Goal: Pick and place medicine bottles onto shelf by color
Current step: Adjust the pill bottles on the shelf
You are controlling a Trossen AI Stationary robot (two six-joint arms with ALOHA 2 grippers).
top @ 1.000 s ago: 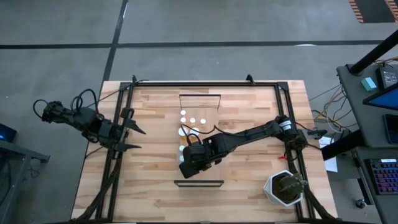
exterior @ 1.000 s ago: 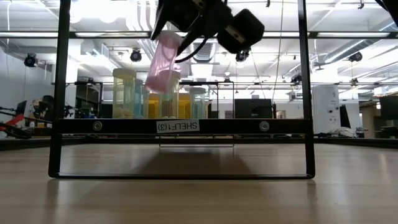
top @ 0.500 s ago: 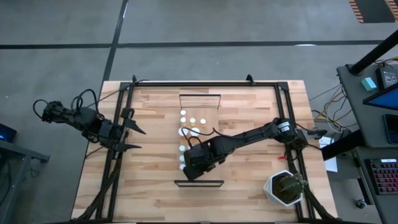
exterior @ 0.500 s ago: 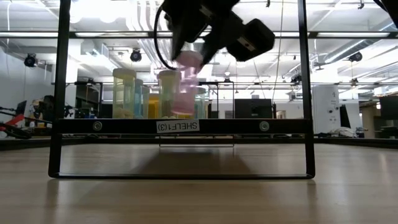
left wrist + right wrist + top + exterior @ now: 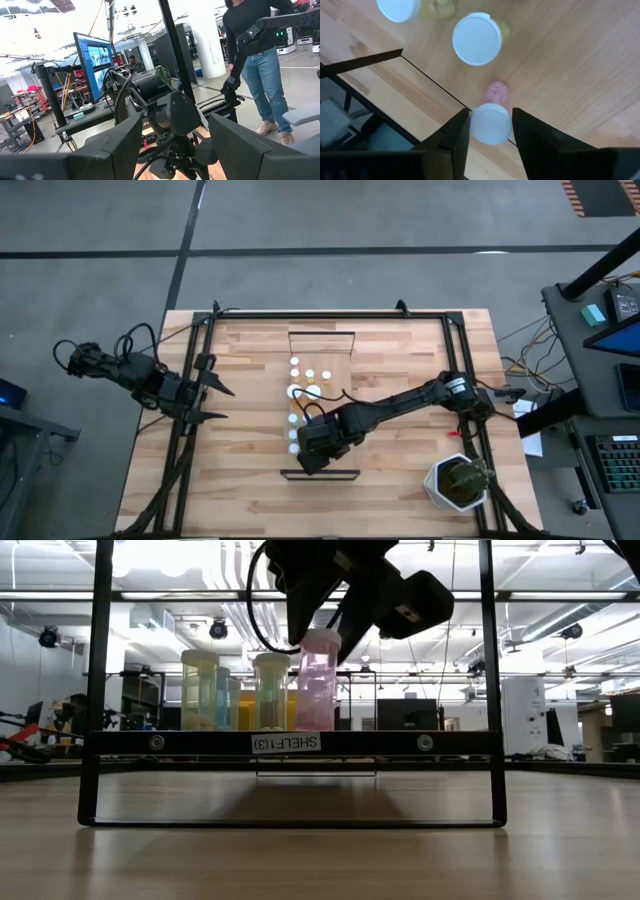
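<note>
My right end effector brackets the white cap of one pink bottle, fingers at either side; whether they press it I cannot tell. It stands upright on the shelf, beside two yellowish bottles. From above, about ten white caps show. My left end effector waits spread at the counter edge.

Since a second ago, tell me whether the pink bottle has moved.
Yes. The pink bottle has swung from tilted to upright and come down onto the shelf, beside the yellow bottle.
</note>
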